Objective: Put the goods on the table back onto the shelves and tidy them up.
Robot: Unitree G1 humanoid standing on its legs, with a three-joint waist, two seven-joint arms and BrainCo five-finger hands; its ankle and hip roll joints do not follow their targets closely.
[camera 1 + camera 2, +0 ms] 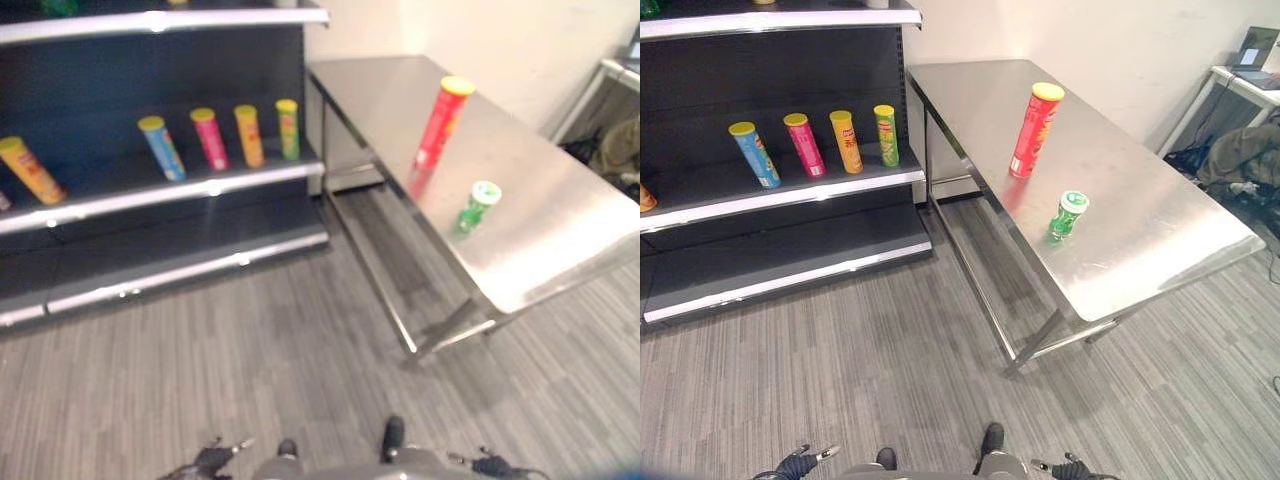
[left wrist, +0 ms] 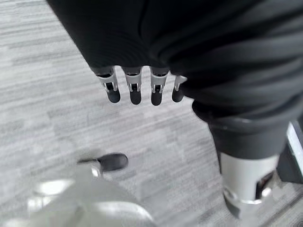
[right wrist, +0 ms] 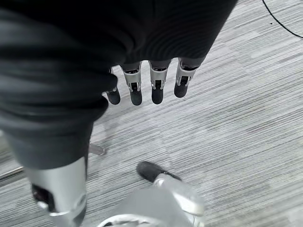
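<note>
Standing upright on the steel table (image 1: 1160, 235): a tall red can with a yellow lid (image 1: 1035, 130), near the middle of the top. A short green cup with a white lid (image 1: 1068, 214) sits nearer the table's front long edge, apart from the red can and closer to the near end.

Dark shelf unit (image 1: 780, 270) stands beside the table's far corner. Its middle shelf carries a row of upright cans, spaced apart: blue can (image 1: 754, 154), pink can (image 1: 805, 144), orange can (image 1: 845, 141), green can (image 1: 885, 135) at the end nearest the table. Another orange-yellow can (image 1: 30, 169) stands further along the same shelf, away from the table.

Left hand (image 2: 135, 87) hangs over the grey striped floor (image 1: 900, 380), fingers straight and relaxed, holding nothing. Right hand (image 3: 144, 87) likewise hangs over the floor, fingers straight, nothing in it. Both hands are well apart from the table and shelves.
</note>
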